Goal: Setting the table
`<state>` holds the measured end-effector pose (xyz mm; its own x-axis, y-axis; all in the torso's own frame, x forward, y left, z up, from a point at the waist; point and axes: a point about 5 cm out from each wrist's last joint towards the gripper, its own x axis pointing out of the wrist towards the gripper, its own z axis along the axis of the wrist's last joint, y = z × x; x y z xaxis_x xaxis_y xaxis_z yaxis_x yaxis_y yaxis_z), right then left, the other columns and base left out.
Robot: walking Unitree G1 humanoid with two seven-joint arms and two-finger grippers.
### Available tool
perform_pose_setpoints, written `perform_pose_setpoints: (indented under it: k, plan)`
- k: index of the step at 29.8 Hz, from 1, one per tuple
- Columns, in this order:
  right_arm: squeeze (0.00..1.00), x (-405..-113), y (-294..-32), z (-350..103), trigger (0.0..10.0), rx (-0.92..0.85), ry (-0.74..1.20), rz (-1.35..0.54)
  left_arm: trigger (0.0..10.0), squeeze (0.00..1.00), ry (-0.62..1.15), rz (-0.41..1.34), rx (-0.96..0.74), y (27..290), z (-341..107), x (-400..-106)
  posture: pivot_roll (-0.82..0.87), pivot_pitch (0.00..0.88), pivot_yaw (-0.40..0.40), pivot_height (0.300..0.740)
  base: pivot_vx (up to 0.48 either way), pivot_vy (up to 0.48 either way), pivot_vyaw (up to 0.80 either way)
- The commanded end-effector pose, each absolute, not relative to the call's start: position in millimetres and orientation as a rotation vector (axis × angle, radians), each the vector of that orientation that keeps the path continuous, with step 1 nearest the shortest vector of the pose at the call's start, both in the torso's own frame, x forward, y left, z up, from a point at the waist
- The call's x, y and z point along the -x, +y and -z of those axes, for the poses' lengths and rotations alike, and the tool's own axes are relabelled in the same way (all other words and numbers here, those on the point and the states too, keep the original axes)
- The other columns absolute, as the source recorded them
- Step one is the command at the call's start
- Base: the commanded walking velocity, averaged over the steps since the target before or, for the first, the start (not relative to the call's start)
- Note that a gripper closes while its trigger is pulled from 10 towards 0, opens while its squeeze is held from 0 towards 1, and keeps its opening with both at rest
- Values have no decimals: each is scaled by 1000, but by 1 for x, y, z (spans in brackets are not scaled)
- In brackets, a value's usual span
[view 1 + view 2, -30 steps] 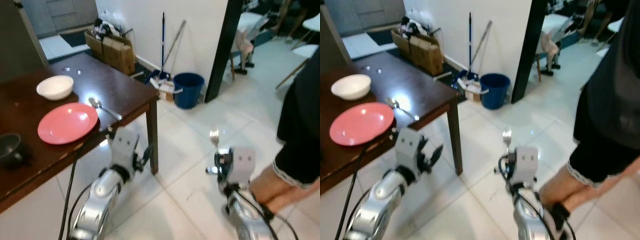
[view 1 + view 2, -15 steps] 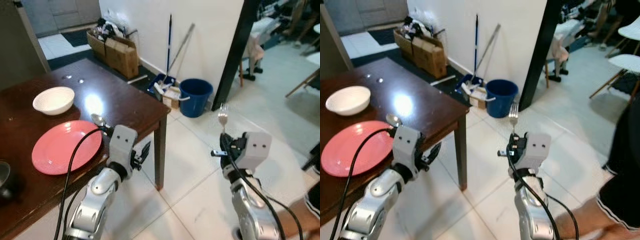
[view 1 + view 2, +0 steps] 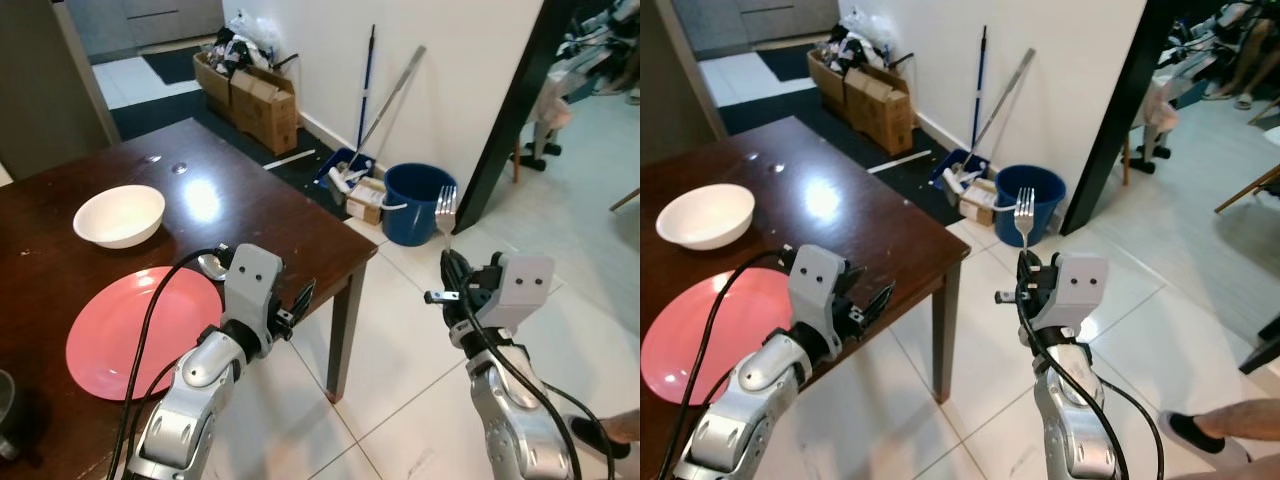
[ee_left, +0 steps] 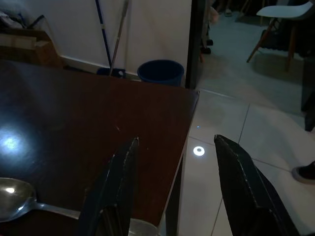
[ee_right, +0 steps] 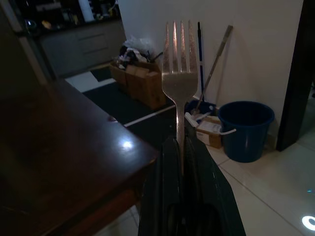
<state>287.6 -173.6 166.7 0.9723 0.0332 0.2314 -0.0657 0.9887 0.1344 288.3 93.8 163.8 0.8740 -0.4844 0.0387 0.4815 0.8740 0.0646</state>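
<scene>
My right gripper [image 3: 452, 268] is shut on a silver fork [image 3: 445, 206], which stands upright with its tines up, off the table's right corner and above the tiled floor. The right wrist view has the fork [image 5: 178, 73] rising between the closed fingers. My left gripper [image 3: 300, 298] is open with nothing in it, over the near right edge of the dark wooden table [image 3: 285, 205]. On the table lie a pink plate [image 3: 125, 335], a white bowl [image 3: 118, 213] behind it, and a spoon [image 4: 15, 201] beside the plate's right rim.
A blue bucket [image 3: 418, 200], a mop [image 3: 366, 90] and cardboard boxes [image 3: 260, 92] stand along the white wall behind the table. A black door frame [image 3: 510, 110] rises on the right. A person's shoe [image 3: 1200, 432] rests on the tiles at the lower right.
The camera has swung toward the table, which now looks closer. The fork is held higher in the picture. The person at the right has dropped out of view except for a foot.
</scene>
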Motion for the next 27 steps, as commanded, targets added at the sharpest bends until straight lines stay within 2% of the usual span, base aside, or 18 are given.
perform_pose_setpoints:
  k: [1, 17, 27]
  plan:
    - [0, -286, -175, -172, 10000, -166, -246, -50, 10000, 0, -51, 519, -52, 91, -168, -287, -70, 0, 102, 740, 0, 0, 0]
    - [0, -292, -176, -170, 10000, -224, -200, -64, 10000, 0, -52, 434, -62, 93, -175, -295, -66, 0, 104, 740, 0, 0, 0]
    - [0, -293, -173, -169, 10000, -254, -192, -61, 10000, 0, -51, 443, -21, 92, -176, -294, -65, 0, 102, 740, 0, 0, 0]
